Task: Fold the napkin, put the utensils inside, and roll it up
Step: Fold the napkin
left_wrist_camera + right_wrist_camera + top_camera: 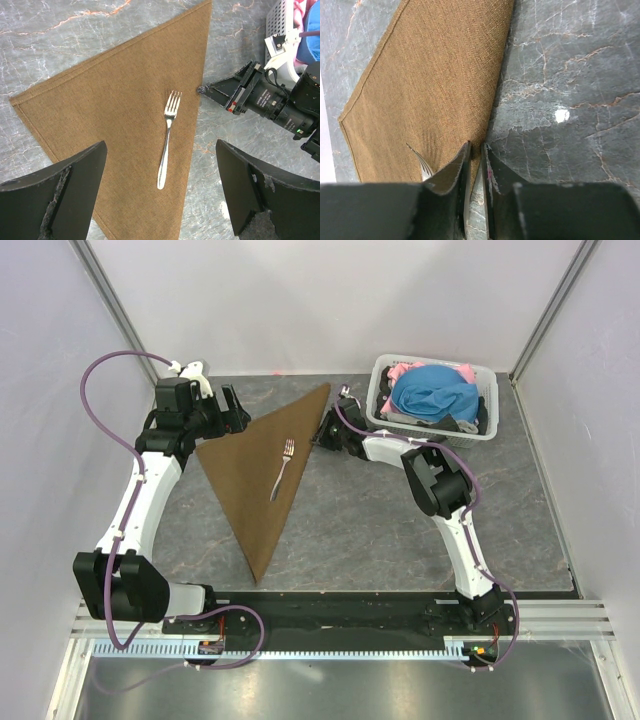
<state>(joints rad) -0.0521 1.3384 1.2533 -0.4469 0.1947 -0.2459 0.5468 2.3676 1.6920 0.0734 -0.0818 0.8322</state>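
Brown cloth, the napkin [262, 475], lies folded into a long triangle on the left half of the counter [400, 530], its sharp tip pointing toward 6 o'clock. The fork [281, 469] rests loose on top of it, tines toward 1 o'clock and close to the right-hand edge. The right hand [476, 150] sits low at that edge, at about 2 o'clock of the cloth, with its jaws drawn almost together astride the hem; whether they already pinch fabric cannot be told. The left hand [236, 415] hovers spread wide and holding nothing over the corner at 10 o'clock. The main danger is probably the fork: if the right hand lifts or turns the edge too steeply, the smooth metal may slide toward 9 o'clock or tumble off before any cloth covers it. A shallow pinch could catch only the upper layer, so the fold peels open instead of rolling. The tines lie just beside the closing fingers, which may nudge them askew. With nothing pinning the far corner, the whole cloth could also drag across the slick stone rather than curl.
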